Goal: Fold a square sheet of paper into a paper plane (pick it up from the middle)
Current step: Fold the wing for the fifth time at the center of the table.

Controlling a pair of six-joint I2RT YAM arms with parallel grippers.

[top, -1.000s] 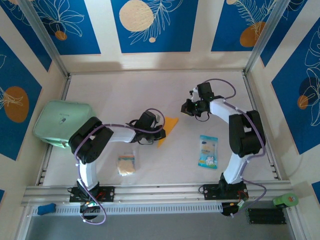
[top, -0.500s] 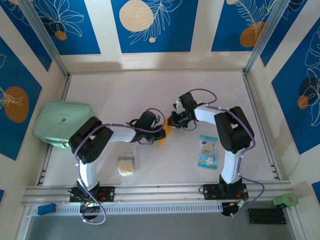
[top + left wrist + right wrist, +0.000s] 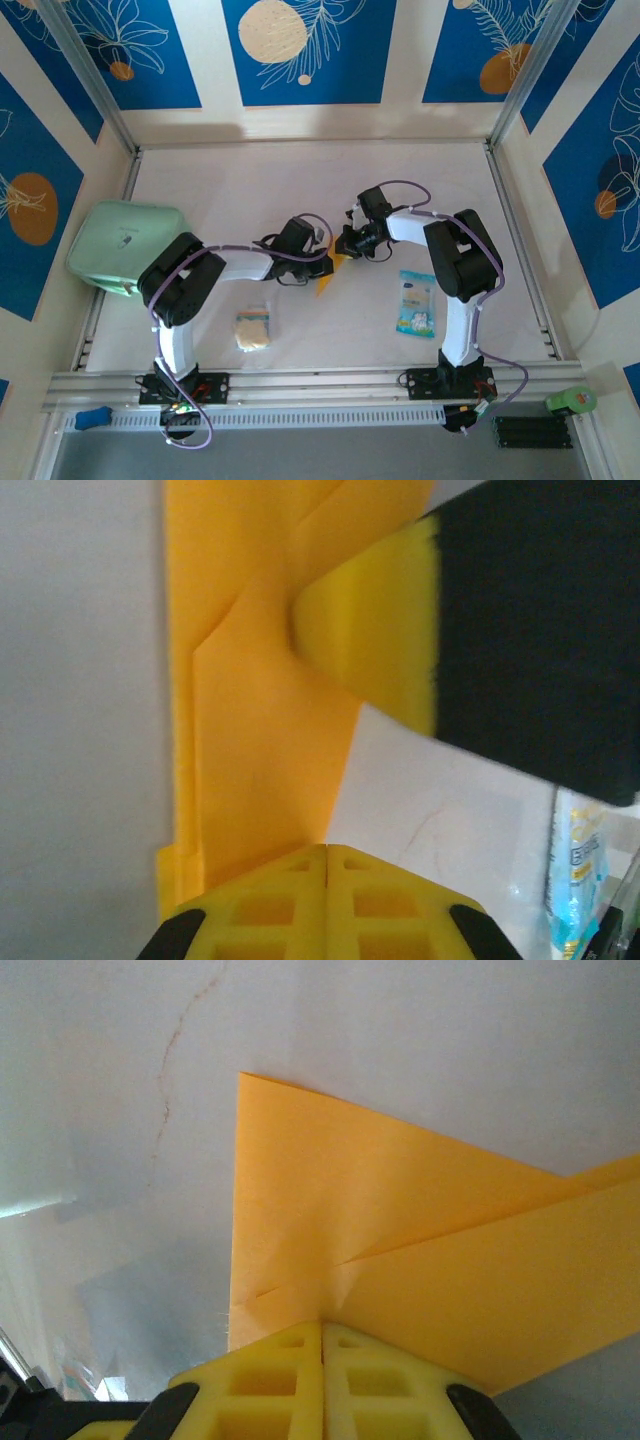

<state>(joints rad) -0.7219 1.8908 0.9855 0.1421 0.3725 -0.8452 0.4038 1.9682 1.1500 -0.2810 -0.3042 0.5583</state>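
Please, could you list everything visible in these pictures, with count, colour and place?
paper: one, orange-yellow, folded, middle of the table, between the two arms.
packet: one, light blue and white, right of the paper.
spongy square: one, beige-yellow, near left.
bag: one, mint green, left edge.
table: one, white.
left fingers: two, yellow, shut, at the paper.
right fingers: two, yellow, shut, at the paper's fold.

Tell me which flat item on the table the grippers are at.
The orange-yellow paper, mid-table; the blue-white packet and the beige spongy square lie apart, untouched.
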